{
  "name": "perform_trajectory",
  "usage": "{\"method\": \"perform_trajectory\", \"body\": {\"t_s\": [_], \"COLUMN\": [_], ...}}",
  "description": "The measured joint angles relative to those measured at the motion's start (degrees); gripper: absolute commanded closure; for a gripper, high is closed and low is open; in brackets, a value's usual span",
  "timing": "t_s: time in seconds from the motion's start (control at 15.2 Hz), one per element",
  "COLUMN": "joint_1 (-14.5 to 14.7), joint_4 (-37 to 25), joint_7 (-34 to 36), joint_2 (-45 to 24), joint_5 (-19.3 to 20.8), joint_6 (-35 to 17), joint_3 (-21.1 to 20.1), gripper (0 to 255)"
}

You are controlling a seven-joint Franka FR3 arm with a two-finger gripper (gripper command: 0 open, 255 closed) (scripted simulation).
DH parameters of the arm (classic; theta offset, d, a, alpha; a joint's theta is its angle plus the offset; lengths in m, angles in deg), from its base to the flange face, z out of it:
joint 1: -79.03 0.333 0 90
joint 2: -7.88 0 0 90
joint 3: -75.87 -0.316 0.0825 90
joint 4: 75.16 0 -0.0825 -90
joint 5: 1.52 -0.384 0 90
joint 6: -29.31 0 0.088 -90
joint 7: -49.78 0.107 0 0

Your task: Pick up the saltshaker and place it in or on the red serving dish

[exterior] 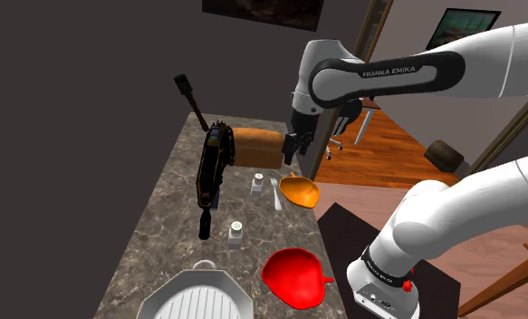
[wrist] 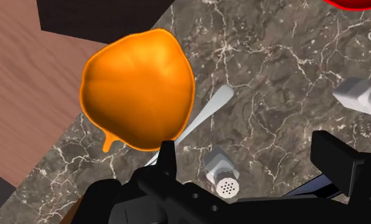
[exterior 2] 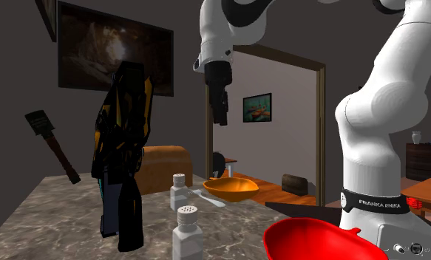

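A black long-handled tool (exterior: 188, 96) leans up from the desk (exterior: 158, 222), well off to the side of the hand (exterior: 294, 154). Nearer to the hand lies a bulky black and orange power tool (exterior: 213, 168); what kind it is cannot be told. A white ridged pan (exterior: 198, 294) sits at the desk's end, well apart from the hand.

Two white shakers that look alike stand upright, and which one holds salt cannot be told. The farther shaker (exterior: 235, 234) stands well clear of the hand, between it and the ridged pan. A brown loaf (exterior: 257, 145) rests just beyond the hand, against the power tool. The nearer shaker (exterior: 257, 184) stands on the desk below the hand, not touched by it. In the wrist view this nearer shaker (wrist: 221, 173) shows under the gap between the fingers, closer to one finger (wrist: 168, 156) than to the other, with the farther shaker (wrist: 362, 95) out past the second finger.

A white spoon (exterior: 275, 194) lies flat just beside the nearer shaker. The hand (wrist: 246, 143) hangs in the air pointing down at the desk, its fingers spread apart and holding nothing. In the second exterior view the hand (exterior 2: 221, 120) is high above both shakers.

An orange dish (exterior: 299, 190) sits almost under the hand, at the desk's edge, just beside the spoon. The red serving dish (exterior: 295, 276) lies farther from the hand, near the farther shaker.
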Motion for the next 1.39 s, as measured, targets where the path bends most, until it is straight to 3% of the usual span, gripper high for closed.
{"method": "perform_trajectory", "body": {"t_s": [0.4, 0.79, 1.39], "joint_1": [-0.3, -0.4, -0.4], "joint_4": [-2.1, -7.3, -5.4], "joint_7": [2.4, 5.5, 6.1], "joint_2": [-12.9, -25.0, -29.4], "joint_5": [0.9, 2.9, 3.5], "joint_6": [-12.2, -20.2, -26.6], "joint_3": [-1.8, -3.2, -3.4], "gripper": [0, 0, 0]}}
